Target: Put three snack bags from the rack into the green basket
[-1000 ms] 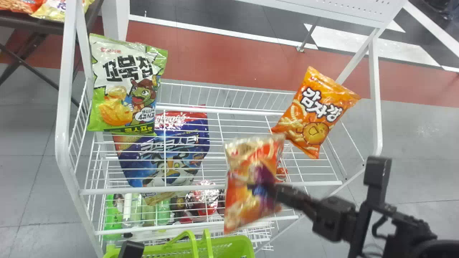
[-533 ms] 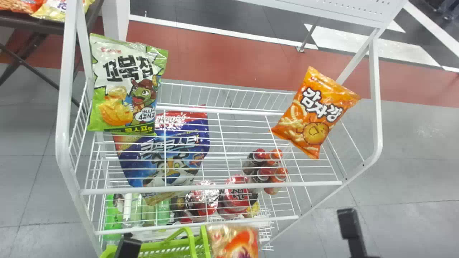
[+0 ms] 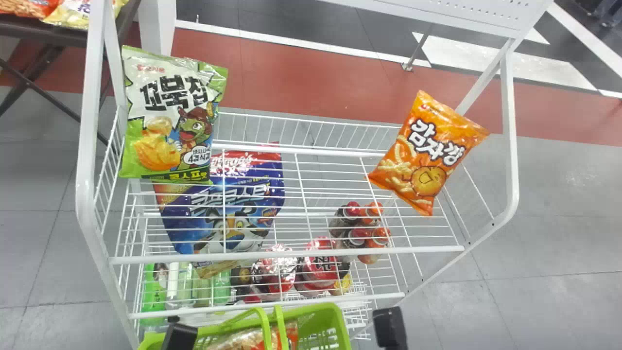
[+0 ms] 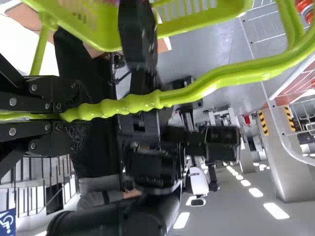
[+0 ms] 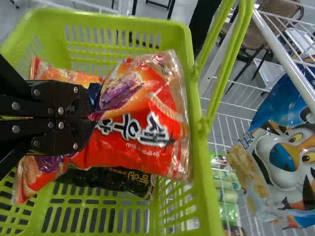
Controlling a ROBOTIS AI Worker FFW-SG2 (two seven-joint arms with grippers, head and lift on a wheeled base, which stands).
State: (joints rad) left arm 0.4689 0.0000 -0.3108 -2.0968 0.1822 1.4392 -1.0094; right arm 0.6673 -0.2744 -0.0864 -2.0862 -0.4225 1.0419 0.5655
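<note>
The green basket [image 3: 318, 328] stands at the head view's bottom edge, in front of the rack [image 3: 291, 254]. My left gripper [image 3: 179, 335] is beside its left part; in the left wrist view my left gripper [image 4: 74, 114] is shut on the basket handle [image 4: 197, 86]. Part of my right gripper [image 3: 390, 326] shows right of the basket. In the right wrist view my right gripper [image 5: 93, 117] is shut on a red snack bag [image 5: 142, 132] inside the basket [image 5: 113, 18]. Below it lie another red bag [image 5: 29, 174] and a dark bag [image 5: 108, 181].
On the rack's upper shelf are a green-and-white bag [image 3: 170, 116] at the left and an orange bag [image 3: 427, 153] at the right. A blue cereal bag [image 3: 233, 209] and several bottles [image 3: 357, 236] sit lower down. White side frames rise at both ends.
The red bag has moved down and leftward from in front of the rack into the basket, carried by my right gripper. The right arm has moved leftward; the bags on the rack are unmoved.
</note>
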